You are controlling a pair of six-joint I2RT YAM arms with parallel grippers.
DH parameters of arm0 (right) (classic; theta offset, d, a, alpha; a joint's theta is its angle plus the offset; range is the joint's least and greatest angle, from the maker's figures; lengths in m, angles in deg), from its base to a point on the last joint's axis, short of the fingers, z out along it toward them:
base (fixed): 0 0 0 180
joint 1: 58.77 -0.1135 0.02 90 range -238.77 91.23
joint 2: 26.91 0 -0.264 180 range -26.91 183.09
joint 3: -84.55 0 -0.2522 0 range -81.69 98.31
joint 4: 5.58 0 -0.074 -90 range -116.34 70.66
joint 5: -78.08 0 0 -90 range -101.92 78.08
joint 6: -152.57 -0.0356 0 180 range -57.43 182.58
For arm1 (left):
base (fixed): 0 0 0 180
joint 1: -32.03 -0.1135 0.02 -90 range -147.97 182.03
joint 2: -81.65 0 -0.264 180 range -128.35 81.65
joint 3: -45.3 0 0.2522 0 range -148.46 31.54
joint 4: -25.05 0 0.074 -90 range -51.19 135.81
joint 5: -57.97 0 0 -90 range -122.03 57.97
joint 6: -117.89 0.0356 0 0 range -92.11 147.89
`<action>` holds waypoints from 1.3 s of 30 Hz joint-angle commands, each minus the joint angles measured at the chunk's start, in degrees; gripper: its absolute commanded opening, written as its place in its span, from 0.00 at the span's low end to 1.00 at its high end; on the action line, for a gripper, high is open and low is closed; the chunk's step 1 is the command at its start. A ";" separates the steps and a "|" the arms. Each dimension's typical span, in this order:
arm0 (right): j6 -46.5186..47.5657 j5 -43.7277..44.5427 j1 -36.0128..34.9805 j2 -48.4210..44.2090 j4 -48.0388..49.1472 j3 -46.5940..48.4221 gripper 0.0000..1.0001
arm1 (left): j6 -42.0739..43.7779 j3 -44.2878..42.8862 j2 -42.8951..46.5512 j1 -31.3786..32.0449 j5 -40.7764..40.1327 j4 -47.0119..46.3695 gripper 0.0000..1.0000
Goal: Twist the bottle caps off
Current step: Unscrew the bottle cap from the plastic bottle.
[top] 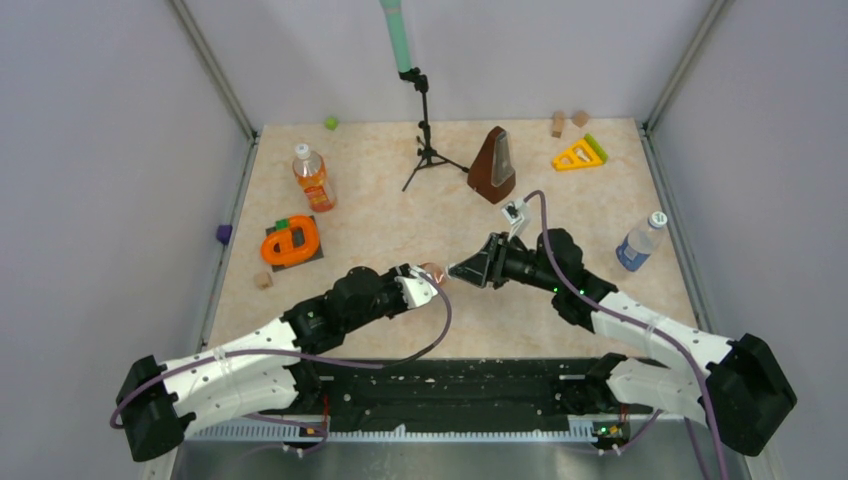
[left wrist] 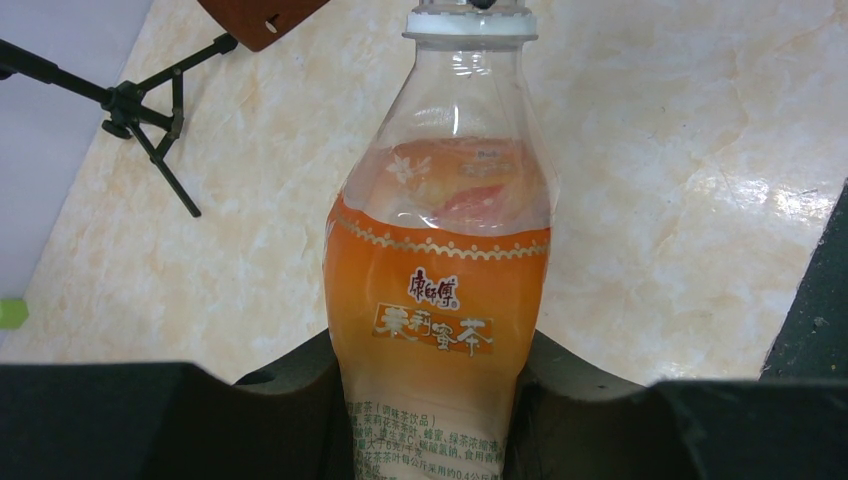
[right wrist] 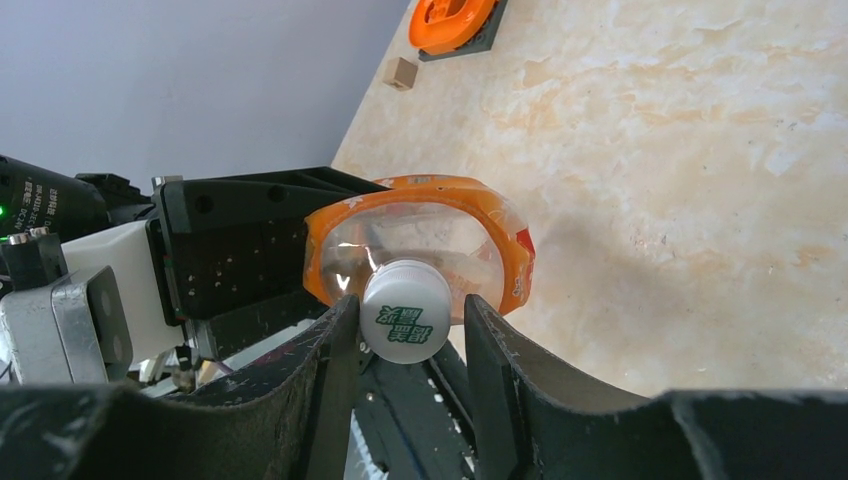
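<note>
Left claw [left wrist: 435, 372] clamps the squat bottle [left wrist: 440, 280], mid-frame; right claw [right wrist: 410, 310] sits narrow astride its cap [right wrist: 405, 322], contact unclear. We see all caps on: slim bottle [top: 313, 178] upper left, blue-label bottle [top: 638, 243] right, untouched.

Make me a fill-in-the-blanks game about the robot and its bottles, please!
1. The left end effector is shut on a bottle whose label is ____.
2. The right end effector closes on that bottle's cap, and the cap's colour is ____.
3. In the top view, the clear bottle far on the right has a ____ label.

Missing words: orange; white; blue
</note>
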 commanded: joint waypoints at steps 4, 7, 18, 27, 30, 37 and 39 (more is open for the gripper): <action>0.13 -1.36 -0.06 0.96 2.47 2.28 0.39 | -0.63 -2.27 -0.14 0.13 0.84 -2.43 0.00; 0.27 -1.31 -0.05 0.80 2.79 2.26 0.32 | -0.65 -2.36 -0.06 0.10 0.85 -2.43 0.00; 7.29 -4.19 -0.05 -2.07 2.86 1.72 0.07 | -3.50 -3.17 0.02 -2.71 9.18 -1.81 0.00; 32.54 -19.56 -0.05 -3.58 -9.25 9.15 0.00 | -8.57 -11.19 -3.60 -21.00 52.78 10.33 0.00; 40.09 -24.12 -0.07 -5.53 -12.01 10.58 0.00 | -9.70 -14.00 -6.68 -22.80 61.44 10.77 0.00; 57.08 -28.43 -0.07 -10.14 -17.01 12.14 0.00 | -6.71 -16.40 -11.18 -24.78 78.41 11.94 0.00; 60.56 -29.56 -0.06 -11.28 -18.29 12.02 0.00 | -4.97 -16.81 -12.28 -25.03 82.56 13.19 0.00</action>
